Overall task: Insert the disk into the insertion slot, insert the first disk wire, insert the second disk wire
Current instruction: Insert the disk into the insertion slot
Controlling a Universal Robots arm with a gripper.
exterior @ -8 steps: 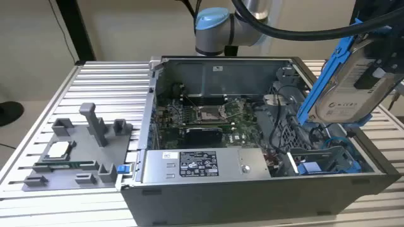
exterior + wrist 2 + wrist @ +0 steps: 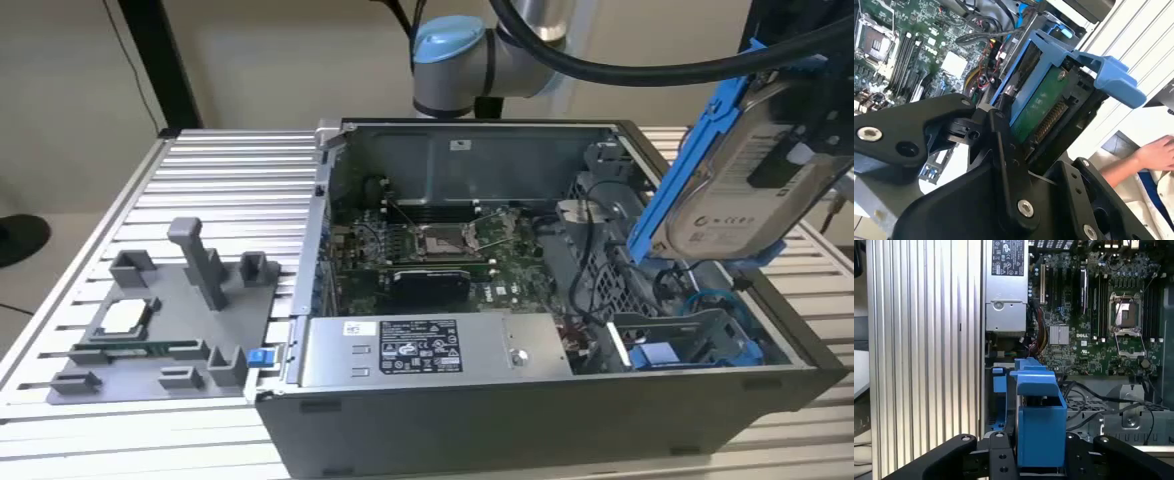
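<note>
1. Disk [image 2: 741, 180]: I am holding it in the air over the open computer case [image 2: 534, 430], at the case's end on the exterior view's right. It is hanging tilted, its white label facing the exterior camera and its blue carrier running along the edges.
2. My gripper [image 2: 1039, 455] is clamping the disk. In the first wrist view my black fingers [image 2: 996, 445] are pressing in on either side of the blue carrier, closed only as far as the carrier lets them. In the second wrist view the disk's green circuit board is showing beside one finger.
3. Below the disk, the insertion slot [image 2: 681, 340] is sitting in the case's near corner on the exterior view's right, with grey perforated metal and blue rails. The disk is hanging clear above it, not touching it.
4. Black cables [image 2: 587, 270] are trailing between the slot and the green motherboard [image 2: 441, 250], which is lying at the middle of the case floor.
5. A grey power-supply box [image 2: 414, 350] is lying along the case's near wall, to the exterior view's left of the slot.
6. The case is standing on a slatted metal table [image 2: 227, 190], and a grey parts fixture [image 2: 160, 330] is resting on the table to the exterior view's left of the case.
7. In the second wrist view a person's hand [image 2: 1156, 152] is resting beyond the table's edge, well apart from the disk.
</note>
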